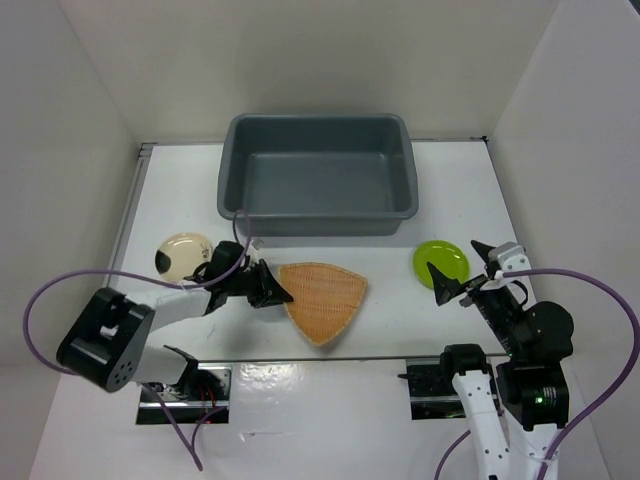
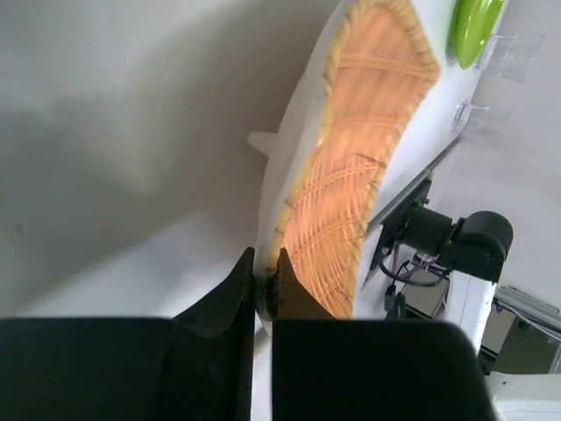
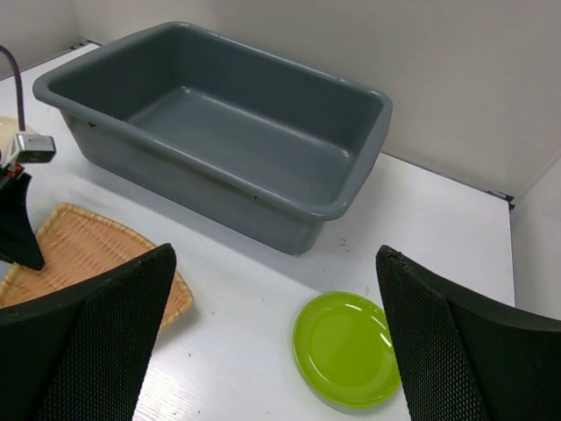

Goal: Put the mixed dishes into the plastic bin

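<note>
Scene: I run two arms from afar at a white surface [image 1: 180, 200]. The job is dishes into the plastic bin [image 1: 316, 222].
Left hand: The left hand [image 1: 278, 292] is pressed together, pinching the left rim of the woven plate [image 1: 325, 297]. The left wrist view shows that rim caught between the two fingertips.
Right hand: The right hand [image 1: 456, 258] is spread wide and holds nothing. It hangs over the right side of the lime-green plate [image 1: 436, 258].
Where the dishes are: The woven plate lies in front of the bin, just short of its front wall. The cream plate [image 1: 180, 252] sits to the left, close behind the left arm. The lime-green plate sits to the right, below the bin's front right corner.
Progress: The bin shows a bare floor, with no dish in it. By my reading, the task is at its first lift, with the grip made on the woven plate and all three visible dishes left to move.
Edges: The bin's rolled rim stands well above the dishes, so I judge each one must rise over the front wall before it goes in.
Open room: There is bare surface between the woven plate and the lime-green plate. The white side walls stand close on both sides, and the cream plate lies nearest the left one.
</note>
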Robot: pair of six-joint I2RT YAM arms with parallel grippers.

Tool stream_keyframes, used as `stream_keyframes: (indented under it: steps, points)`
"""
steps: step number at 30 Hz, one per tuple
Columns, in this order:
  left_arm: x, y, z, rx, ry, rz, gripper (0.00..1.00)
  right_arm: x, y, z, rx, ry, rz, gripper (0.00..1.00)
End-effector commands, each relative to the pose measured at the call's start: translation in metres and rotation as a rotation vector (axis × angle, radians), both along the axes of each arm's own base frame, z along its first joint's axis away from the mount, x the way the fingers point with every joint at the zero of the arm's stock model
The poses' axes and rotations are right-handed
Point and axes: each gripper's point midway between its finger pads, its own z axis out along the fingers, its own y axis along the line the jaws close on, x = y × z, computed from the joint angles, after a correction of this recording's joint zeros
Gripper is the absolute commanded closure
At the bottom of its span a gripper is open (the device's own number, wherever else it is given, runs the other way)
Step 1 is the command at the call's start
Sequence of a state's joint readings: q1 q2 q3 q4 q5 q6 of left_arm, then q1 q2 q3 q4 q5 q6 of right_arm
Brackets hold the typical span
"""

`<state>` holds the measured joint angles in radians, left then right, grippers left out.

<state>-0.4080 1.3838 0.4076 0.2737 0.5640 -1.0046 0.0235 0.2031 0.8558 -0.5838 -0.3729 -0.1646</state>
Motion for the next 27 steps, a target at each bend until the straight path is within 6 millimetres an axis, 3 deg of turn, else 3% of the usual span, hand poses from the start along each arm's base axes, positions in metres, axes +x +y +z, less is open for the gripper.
stream_keyframes:
  steps: [1,3,5,8,9,11,12,13,14,15,16,17,18,20,22,23,24,25,26,27]
  points:
    - [-0.001,-0.004,0.046,0.011,-0.101,-0.069,1.00,0.002,-0.004,0.010,0.016,-0.044,-0.025,0.01]
    - [-0.006,-0.002,0.073,0.005,-0.116,-0.069,1.00,-0.001,-0.005,0.012,0.026,-0.057,-0.033,0.01]
    - [0.000,-0.004,0.144,-0.064,-0.254,-0.039,1.00,-0.005,-0.006,0.015,0.038,-0.081,-0.043,0.01]
    - [0.010,-0.002,0.211,-0.138,-0.356,-0.030,1.00,-0.008,-0.008,0.016,0.040,-0.094,-0.052,0.01]
    - [0.022,-0.007,0.246,-0.174,-0.407,-0.045,1.00,-0.008,-0.008,0.016,0.040,-0.094,-0.052,0.01]
    - [0.033,-0.014,0.282,-0.237,-0.453,-0.090,1.00,-0.010,-0.008,0.020,0.041,-0.112,-0.051,0.01]
    - [0.055,-0.019,0.278,-0.220,-0.426,-0.098,1.00,-0.010,-0.008,0.020,0.041,-0.112,-0.051,0.01]
    - [0.071,-0.020,0.318,-0.225,-0.532,-0.115,1.00,-0.013,-0.008,0.021,0.041,-0.123,-0.051,0.01]
    - [0.084,-0.020,0.324,-0.221,-0.527,-0.130,1.00,-0.013,-0.008,0.021,0.041,-0.123,-0.051,0.01]
    - [0.111,-0.030,0.310,-0.214,-0.484,-0.150,1.00,-0.013,-0.008,0.021,0.041,-0.123,-0.051,0.01]
    - [0.127,-0.032,0.313,-0.220,-0.485,-0.154,1.00,-0.015,-0.008,0.022,0.041,-0.132,-0.051,0.01]
    - [0.140,-0.034,0.334,-0.229,-0.530,-0.165,1.00,-0.013,-0.008,0.019,0.041,-0.123,-0.051,0.01]
    - [0.167,-0.042,0.307,-0.214,-0.459,-0.162,1.00,-0.013,-0.009,0.019,0.051,-0.120,-0.059,0.01]
    - [0.204,-0.044,0.292,-0.164,-0.457,-0.146,1.00,-0.014,-0.011,0.020,0.051,-0.129,-0.068,0.01]
    - [0.227,-0.043,0.280,-0.152,-0.443,-0.126,1.00,-0.016,-0.012,0.021,0.053,-0.138,-0.077,0.01]
    - [0.244,-0.043,0.257,-0.145,-0.394,-0.112,1.00,-0.016,-0.012,0.024,0.053,-0.147,-0.077,0.01]
    - [0.253,-0.045,0.249,-0.143,-0.385,-0.112,1.00,-0.019,-0.012,0.025,0.053,-0.157,-0.076,0.01]
    - [0.263,-0.047,0.256,-0.142,-0.405,-0.105,1.00,-0.017,-0.010,0.021,0.051,-0.147,-0.065,0.01]
    - [0.274,-0.050,0.231,-0.131,-0.355,-0.104,1.00,-0.015,-0.009,0.019,0.049,-0.135,-0.056,0.01]
    - [0.281,-0.053,0.225,-0.136,-0.350,-0.111,1.00,-0.015,-0.009,0.019,0.049,-0.135,-0.056,0.01]
